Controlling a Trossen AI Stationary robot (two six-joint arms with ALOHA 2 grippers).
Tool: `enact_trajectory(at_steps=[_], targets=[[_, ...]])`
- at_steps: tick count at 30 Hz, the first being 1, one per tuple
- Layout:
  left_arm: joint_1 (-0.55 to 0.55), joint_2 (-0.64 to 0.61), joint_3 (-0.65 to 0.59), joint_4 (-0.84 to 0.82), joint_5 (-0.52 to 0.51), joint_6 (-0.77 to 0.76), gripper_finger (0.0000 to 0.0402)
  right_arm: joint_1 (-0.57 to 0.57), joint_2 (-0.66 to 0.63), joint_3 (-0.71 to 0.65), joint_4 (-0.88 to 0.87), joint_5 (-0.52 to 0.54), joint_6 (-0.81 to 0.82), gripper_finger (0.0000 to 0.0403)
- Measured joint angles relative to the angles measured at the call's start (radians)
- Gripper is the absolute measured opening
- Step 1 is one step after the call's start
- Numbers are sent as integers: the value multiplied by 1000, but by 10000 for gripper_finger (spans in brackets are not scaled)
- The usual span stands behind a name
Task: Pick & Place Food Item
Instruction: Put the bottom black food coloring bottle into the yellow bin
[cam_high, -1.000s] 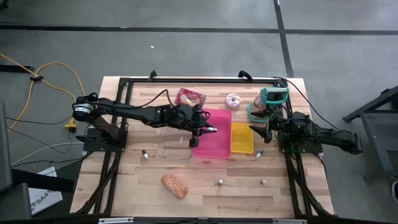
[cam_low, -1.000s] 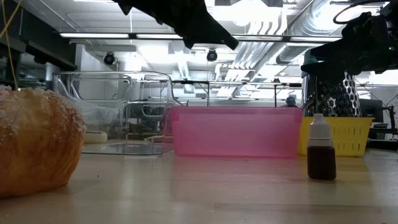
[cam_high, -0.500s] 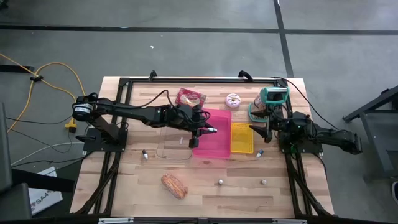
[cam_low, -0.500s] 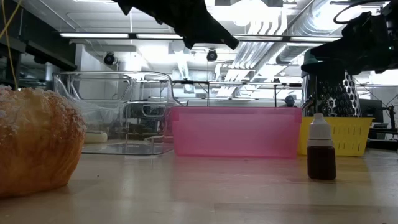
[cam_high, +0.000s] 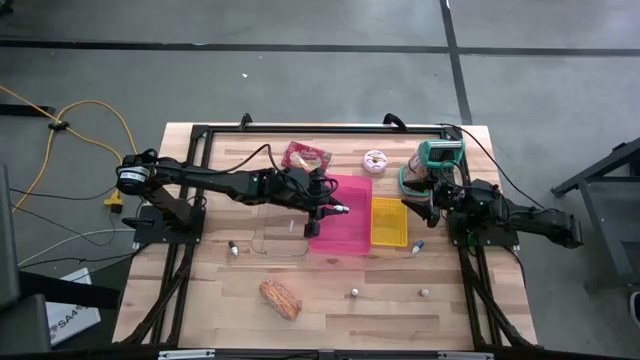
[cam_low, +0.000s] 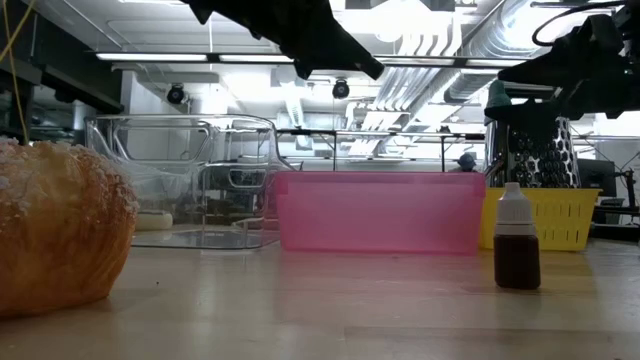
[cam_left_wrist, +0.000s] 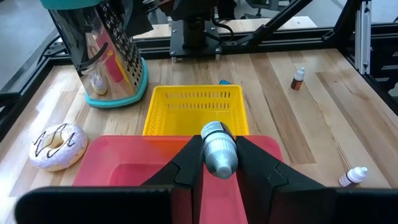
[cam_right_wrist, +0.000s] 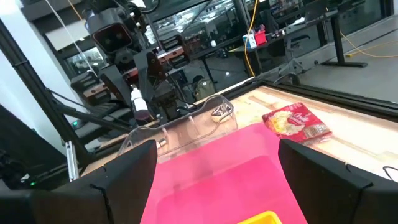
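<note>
My left gripper (cam_high: 337, 208) hangs over the pink bin (cam_high: 340, 232), shut on a small white-capped bottle (cam_left_wrist: 219, 154). The right wrist view shows this bottle (cam_right_wrist: 138, 102) from afar. The food items lie untouched: a bread loaf (cam_high: 280, 297) on its side near the front edge, a frosted donut (cam_high: 375, 160) flat at the back, and a red snack packet (cam_high: 305, 155) flat beside it. My right gripper (cam_right_wrist: 214, 155) is open at the table's right side, beside the yellow basket (cam_high: 389, 222), holding nothing. My left gripper pinches the small bottle's sides (cam_left_wrist: 231, 159) between its two fingers, one on each side. The fingers slant slightly downward, coming from the table's left. The bottle is lifted clear above the pink bin, its white cap (cam_right_wrist: 135, 94) up.
A clear container (cam_high: 280, 235) stands left of the pink bin. A metal grater (cam_high: 438, 165) stands at the back right, close to my right arm. Small bottles (cam_high: 232, 247) (cam_high: 417, 245) (cam_high: 354, 293) dot the table. In the low view a brown bottle (cam_low: 517, 240) stands in front.
My right gripper has rolled a little about its own pointing line, staying in place and open. My left gripper and its bottle have kept still.
</note>
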Motion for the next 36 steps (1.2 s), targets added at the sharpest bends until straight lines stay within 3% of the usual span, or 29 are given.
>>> enact_trajectory(at_steps=[20, 24, 30, 36], targets=[[0, 0, 0, 0, 0, 0, 67, 0, 15, 0, -4, 28, 4, 325], [0, 0, 0, -1, 0, 0, 67, 1, 39, 0, 87, 22, 24, 325], [0, 0, 0, -1, 0, 1, 67, 38, 125, 7, 274, 3, -38, 325], [0, 0, 0, 0, 0, 1, 67, 83, 301, 54, 379, 40, -85, 325]])
